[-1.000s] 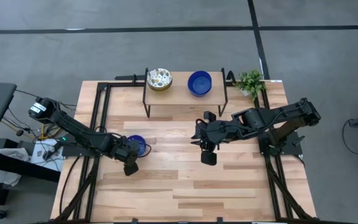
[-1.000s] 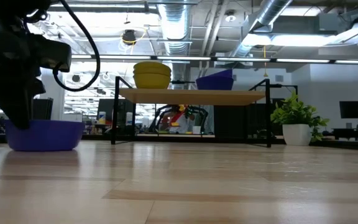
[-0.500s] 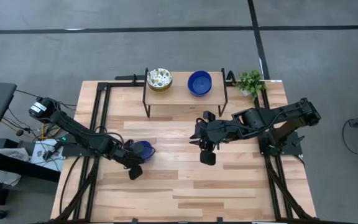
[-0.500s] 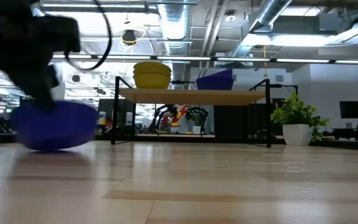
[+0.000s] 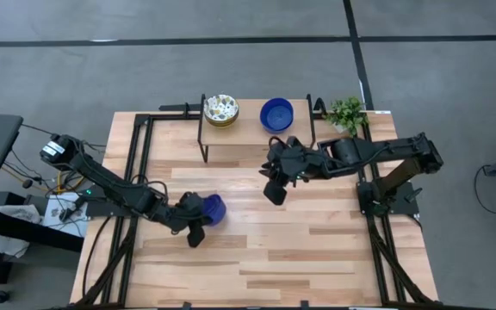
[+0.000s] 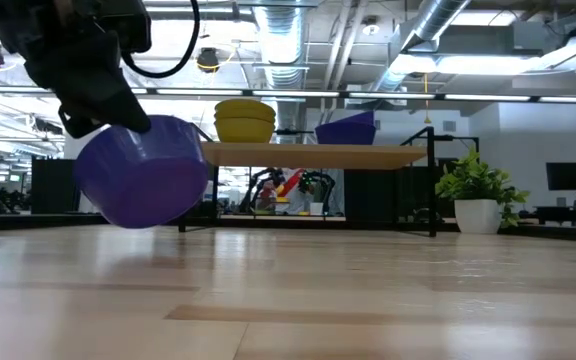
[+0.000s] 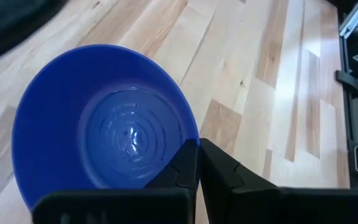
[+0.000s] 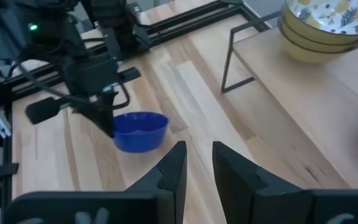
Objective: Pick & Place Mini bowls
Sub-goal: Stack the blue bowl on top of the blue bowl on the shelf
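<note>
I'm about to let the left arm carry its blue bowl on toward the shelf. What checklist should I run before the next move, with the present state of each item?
1. Left claw shut on the blue bowl at its rim: ok.
2. Bowl off the table: ok, the low view shows it lifted and tilted.
3. Bowl is empty: ok, the left wrist view shows a bare inside.
4. Free spot on the shelf between the stacked patterned bowls and the second blue bowl: cannot tell if wide enough.
5. Right claw out of the way: not ok, it hangs in front of the shelf, fingers slightly parted and empty.
</note>
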